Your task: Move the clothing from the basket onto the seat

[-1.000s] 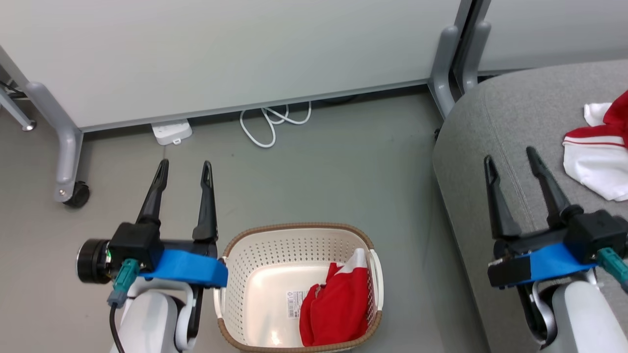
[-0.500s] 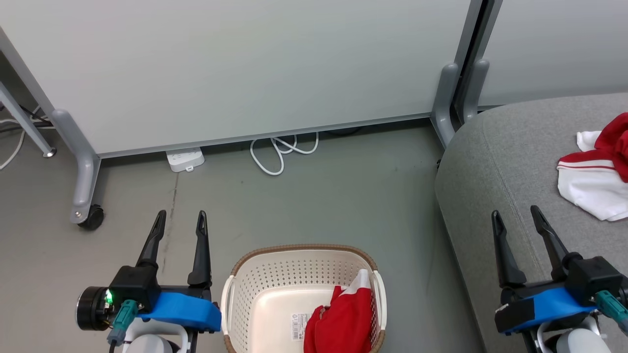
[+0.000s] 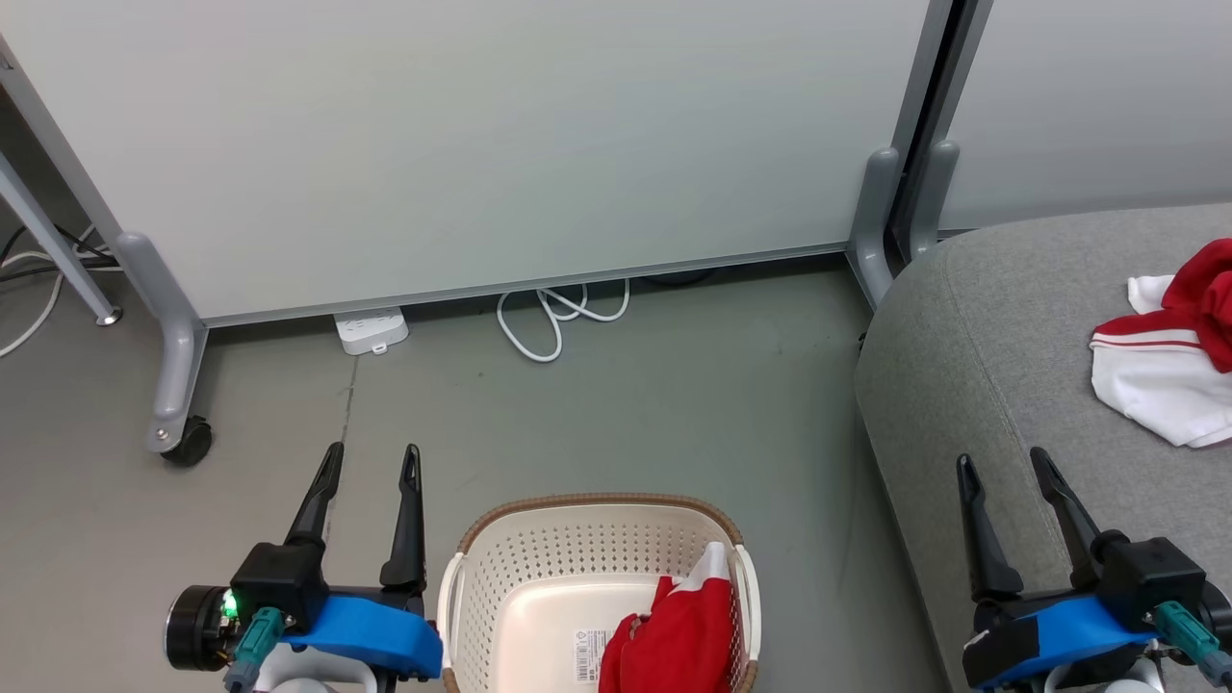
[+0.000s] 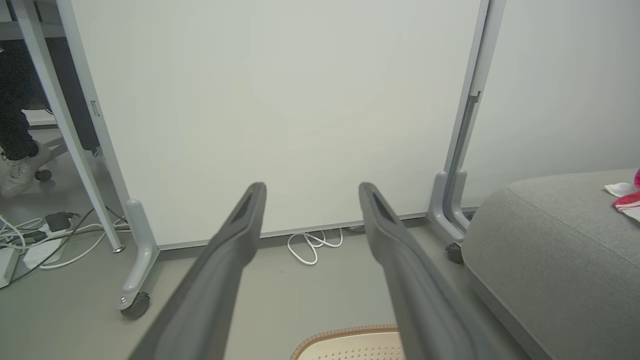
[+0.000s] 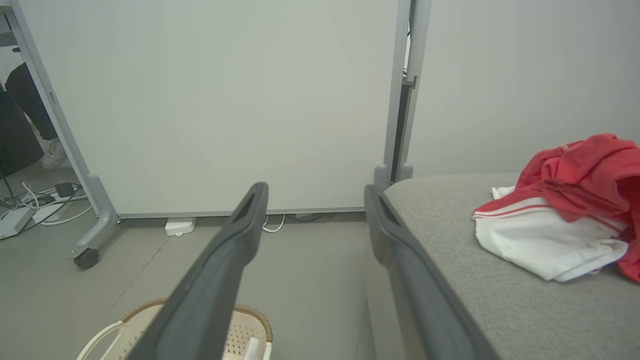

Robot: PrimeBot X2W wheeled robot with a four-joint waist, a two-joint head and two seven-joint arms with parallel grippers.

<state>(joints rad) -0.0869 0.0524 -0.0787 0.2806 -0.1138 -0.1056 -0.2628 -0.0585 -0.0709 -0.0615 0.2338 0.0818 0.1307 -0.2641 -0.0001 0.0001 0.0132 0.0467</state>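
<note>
Left gripper (image 3: pixel 373 449) and right gripper (image 3: pixel 999 457) both empty, fingers apart. One red garment (image 3: pixel 1155 375) on seat (image 3: pixel 982 366); second garment (image 3: pixel 674 635) in basket (image 3: pixel 597 500), against right wall. Likely halfway. Next: reach down, pinch that fabric.

one red-and-white garment (image 3: pixel 674 640) lies crumpled in the cream basket (image 3: pixel 539 568), another (image 3: pixel 1165 366) on the grey seat (image 3: pixel 982 366).

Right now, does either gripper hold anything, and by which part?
Nothing is held: the left gripper and the right gripper are both open and empty.
</note>
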